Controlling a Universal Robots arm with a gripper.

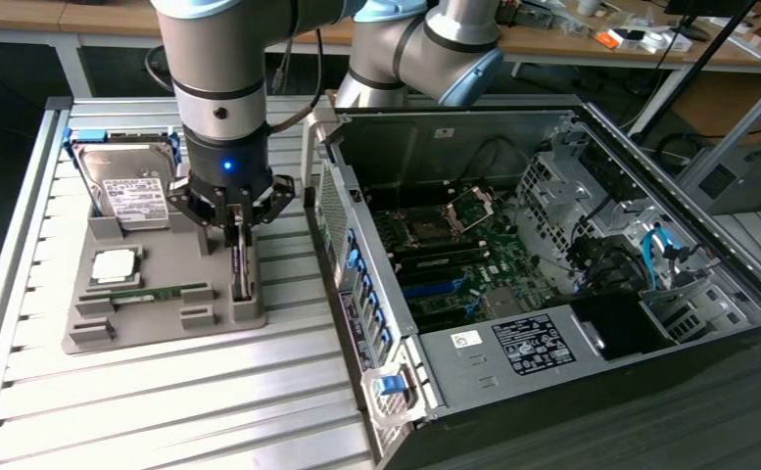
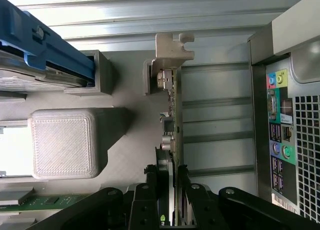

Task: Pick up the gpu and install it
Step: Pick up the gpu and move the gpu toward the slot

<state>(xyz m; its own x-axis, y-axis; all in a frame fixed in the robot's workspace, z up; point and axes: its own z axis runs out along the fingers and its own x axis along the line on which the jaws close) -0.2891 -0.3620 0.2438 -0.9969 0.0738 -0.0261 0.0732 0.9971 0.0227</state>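
Observation:
The gpu [image 1: 240,269] stands on its long edge in a slot of the grey holder tray [image 1: 158,328], at the tray's side nearest the computer case. In the wrist view the gpu [image 2: 172,115] runs away from the camera as a thin brownish-green edge ending at its silver bracket. My gripper [image 1: 236,235] points straight down over it. Its black fingers [image 2: 152,190] straddle the card closely, one on each side, and the gripper [image 2: 167,177] is closed on it. The card rests in the tray.
The tray also holds a silver hard drive [image 1: 132,191] in a blue caddy [image 2: 45,50], a CPU [image 1: 117,262] and a green RAM stick [image 1: 158,292]. The open computer case [image 1: 511,255] lies at the exterior view's right, motherboard [image 1: 472,264] exposed, its rear ports [image 2: 280,130] close by.

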